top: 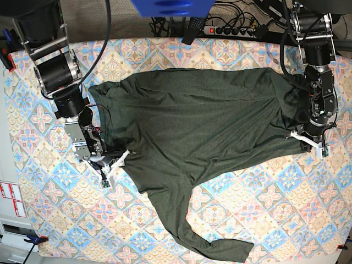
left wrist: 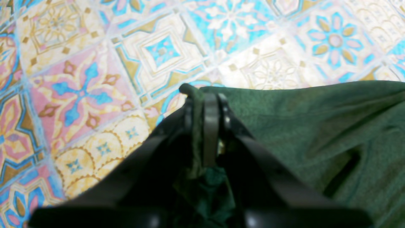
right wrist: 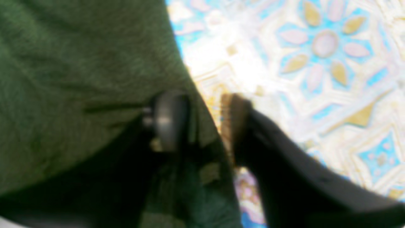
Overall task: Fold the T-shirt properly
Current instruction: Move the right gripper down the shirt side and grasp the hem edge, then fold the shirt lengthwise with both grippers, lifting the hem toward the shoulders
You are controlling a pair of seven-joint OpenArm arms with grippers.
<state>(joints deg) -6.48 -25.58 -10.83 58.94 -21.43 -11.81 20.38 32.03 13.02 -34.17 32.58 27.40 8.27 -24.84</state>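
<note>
The dark olive-green T-shirt (top: 209, 126) lies spread across the patterned tablecloth (top: 275, 187), and one long sleeve (top: 214, 245) trails to the front edge. My left gripper (left wrist: 205, 101) is shut on a fold of the shirt's edge; in the base view this gripper (top: 296, 133) is at the shirt's right end. My right gripper (right wrist: 202, 122) straddles the shirt's edge (right wrist: 95, 79) with its jaws still apart, one finger (right wrist: 171, 120) over the fabric and the other over the cloth. In the base view it (top: 124, 154) is at the shirt's left side.
A power strip (top: 234, 30) with cables lies behind the table's back edge. A blue object (top: 170, 6) hangs over the top middle. A red clamp (top: 5, 58) holds the cloth at the left edge.
</note>
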